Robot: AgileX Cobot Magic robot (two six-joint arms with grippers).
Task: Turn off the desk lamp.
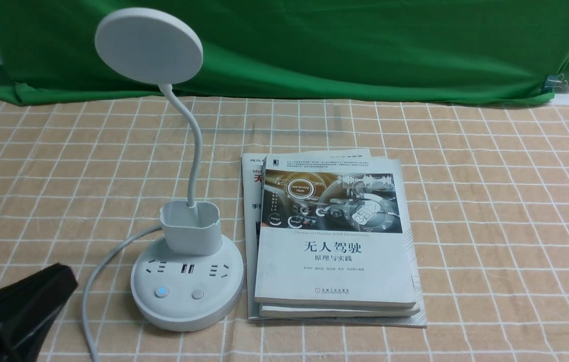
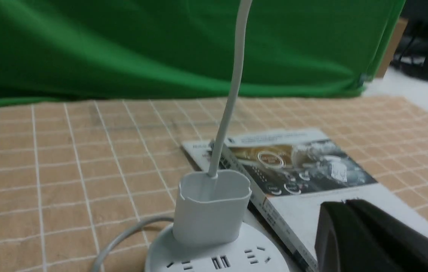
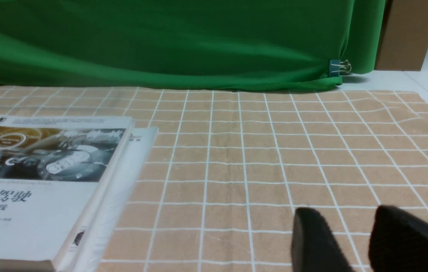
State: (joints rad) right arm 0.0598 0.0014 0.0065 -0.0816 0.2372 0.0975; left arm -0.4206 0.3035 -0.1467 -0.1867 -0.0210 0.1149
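Observation:
The white desk lamp stands left of centre in the front view, with its flat disc head (image 1: pixel 149 45) raised on a thin bent neck (image 1: pixel 195 151). The neck comes out of a small cup (image 1: pixel 190 227) on the round base (image 1: pixel 174 314). The base has sockets and two buttons; the left button (image 1: pixel 162 291) shows a blue light and the right button (image 1: pixel 198 294) is plain. My left gripper (image 1: pixel 63 275) is shut and empty, raised well above the table and to the left of the base. In the left wrist view it (image 2: pixel 344 203) sits beside the cup (image 2: pixel 210 211). My right gripper (image 3: pixel 346 215) is open and empty over the cloth.
A stack of books (image 1: pixel 332 236) lies right against the lamp base. The lamp's white cable (image 1: pixel 94 274) loops off the base toward the front left. A checked tan cloth (image 1: pixel 490 226) covers the table, and a green backdrop (image 1: pixel 340 45) hangs at the back.

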